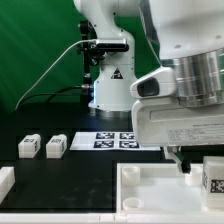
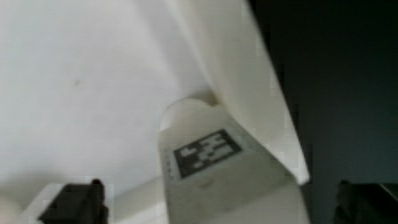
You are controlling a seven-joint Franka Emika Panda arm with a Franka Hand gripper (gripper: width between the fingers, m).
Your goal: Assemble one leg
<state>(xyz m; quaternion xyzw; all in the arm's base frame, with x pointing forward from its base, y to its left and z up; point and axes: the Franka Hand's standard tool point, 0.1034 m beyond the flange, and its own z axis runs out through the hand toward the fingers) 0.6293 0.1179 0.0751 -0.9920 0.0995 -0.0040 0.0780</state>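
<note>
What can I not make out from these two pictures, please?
- Wrist view: the tool shows only two dark fingertips, cut off by the picture's edge.
- Wrist view: the leg is blurred, so I cannot tell whether it is seated in the tray-like part.
- Exterior view: the frame's right edge crops part of the tool and the leg there.
</note>
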